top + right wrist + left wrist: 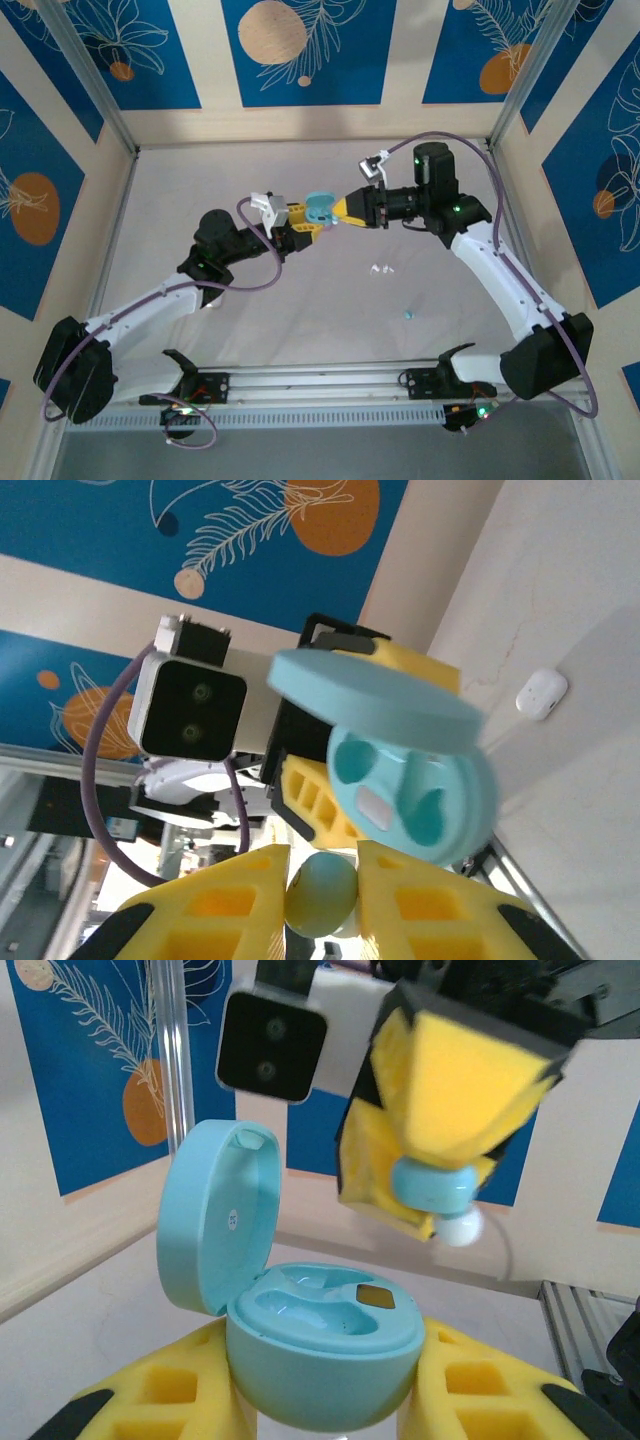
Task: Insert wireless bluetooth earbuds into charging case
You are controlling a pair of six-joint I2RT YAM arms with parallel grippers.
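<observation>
Aloft: teal bud held at the mouth of its open case

The right gripper has its two yellow fingers pressed together on a teal earbud. The bud's round body is pinched between the fingertips, and in the left wrist view its white ear tip sticks out below them.

Facing it, the left gripper is clamped on the teal case, with one yellow finger on each side of the rounded base. The lid stands hinged open, upright at the left of the base in that view. Two moulded wells lie bare in the top, and a small dark-gold patch shows beside them.

The held bud hangs near this open face, up and to the right of the wells, with a clear gap between bud and case. From above, the two grippers meet nose to nose over the middle of the table, with the case between them and off the surface.

On the table in front of the right arm lie the white earbuds, close together. Nearer the arm bases lies a loose teal earbud, well apart from the case. Blue wall panels with orange discs and white leaf drawings stand round the table.
</observation>
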